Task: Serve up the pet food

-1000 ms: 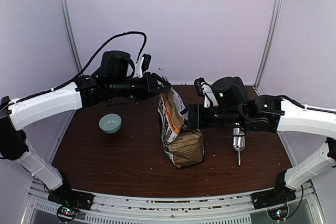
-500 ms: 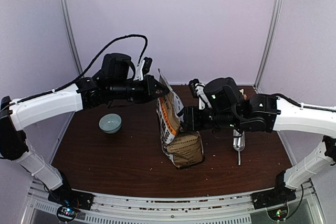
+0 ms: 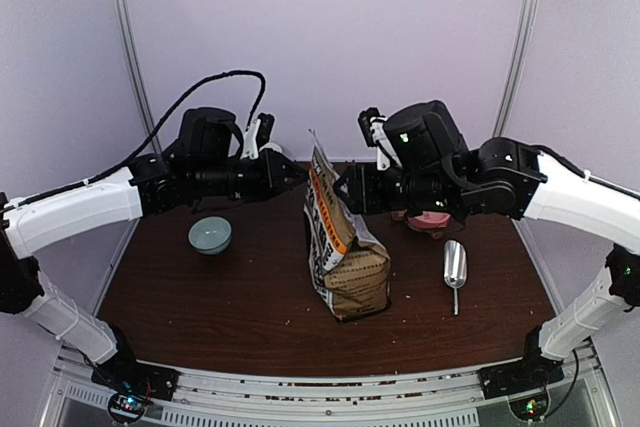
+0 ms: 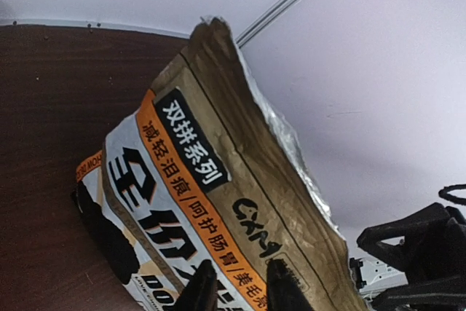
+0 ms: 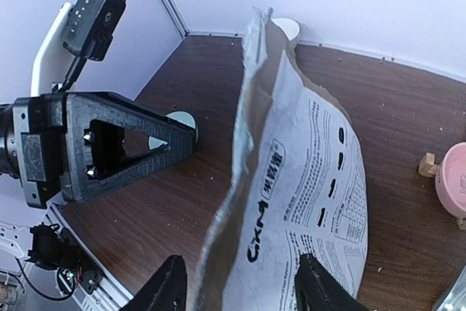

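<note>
Two grippers flank the kraft bag point(image 3: 343, 252) standing between them: right gripper point(image 5: 240, 285) spread wide astride its rim, left gripper point(image 4: 234, 289) nearly closed, nothing held. Floppy paper, probably bottom-heavy; best pinched at the rim.

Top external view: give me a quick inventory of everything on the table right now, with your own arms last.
Kraft bag: one, brown with orange and white print and "CXM" lettering, standing mid-table, top open.
Small bowl: one, pale blue-green, left of the bag.
Metal scoop: one, silver, lying on the table right of the bag.
Pink bowl: one, behind the scoop, partly hidden by the right arm.
Table: one, dark brown wood, small crumbs scattered on it.
Left gripper: black, just left of the bag top; fingers close together, not touching the bag.
Right gripper: black, open, straddling the bag's top edge.
</note>
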`<state>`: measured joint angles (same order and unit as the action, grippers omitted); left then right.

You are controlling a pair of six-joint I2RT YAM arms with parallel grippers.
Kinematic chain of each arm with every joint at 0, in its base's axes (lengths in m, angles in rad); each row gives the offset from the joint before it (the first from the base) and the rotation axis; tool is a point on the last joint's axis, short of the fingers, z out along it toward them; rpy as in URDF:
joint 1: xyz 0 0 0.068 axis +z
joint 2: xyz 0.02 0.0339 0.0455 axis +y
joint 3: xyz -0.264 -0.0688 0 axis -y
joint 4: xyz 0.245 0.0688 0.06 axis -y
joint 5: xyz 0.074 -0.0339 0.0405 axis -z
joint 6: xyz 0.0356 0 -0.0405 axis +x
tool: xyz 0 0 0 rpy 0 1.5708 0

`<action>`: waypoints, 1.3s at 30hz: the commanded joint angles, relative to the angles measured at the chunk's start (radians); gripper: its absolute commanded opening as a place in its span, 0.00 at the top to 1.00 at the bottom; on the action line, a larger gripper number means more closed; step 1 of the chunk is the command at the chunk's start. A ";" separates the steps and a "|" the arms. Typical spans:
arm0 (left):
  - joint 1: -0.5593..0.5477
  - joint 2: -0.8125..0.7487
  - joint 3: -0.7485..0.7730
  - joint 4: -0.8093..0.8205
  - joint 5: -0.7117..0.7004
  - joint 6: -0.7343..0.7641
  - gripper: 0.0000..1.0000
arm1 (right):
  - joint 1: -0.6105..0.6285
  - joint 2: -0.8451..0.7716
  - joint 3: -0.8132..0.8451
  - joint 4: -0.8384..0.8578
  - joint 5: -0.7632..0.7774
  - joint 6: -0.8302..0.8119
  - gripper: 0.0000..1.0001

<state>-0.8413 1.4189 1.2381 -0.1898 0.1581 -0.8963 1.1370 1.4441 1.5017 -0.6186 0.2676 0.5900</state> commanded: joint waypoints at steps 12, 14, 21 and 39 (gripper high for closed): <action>0.113 0.064 0.152 0.075 0.107 0.069 0.55 | -0.099 0.252 0.411 -0.212 0.081 -0.125 0.64; 0.118 0.087 0.176 0.076 0.124 0.070 0.55 | -0.118 0.273 0.439 -0.218 0.070 -0.126 0.66; 0.130 0.146 0.249 0.058 0.152 0.092 0.55 | -0.156 0.343 0.531 -0.228 0.011 -0.152 0.70; 0.157 0.208 0.293 0.053 0.184 0.099 0.56 | -0.189 0.434 0.614 -0.252 -0.027 -0.161 0.79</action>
<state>-0.6926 1.6150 1.4937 -0.1669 0.3202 -0.8169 0.9573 1.8599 2.0888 -0.8459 0.2424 0.4305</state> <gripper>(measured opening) 0.445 0.224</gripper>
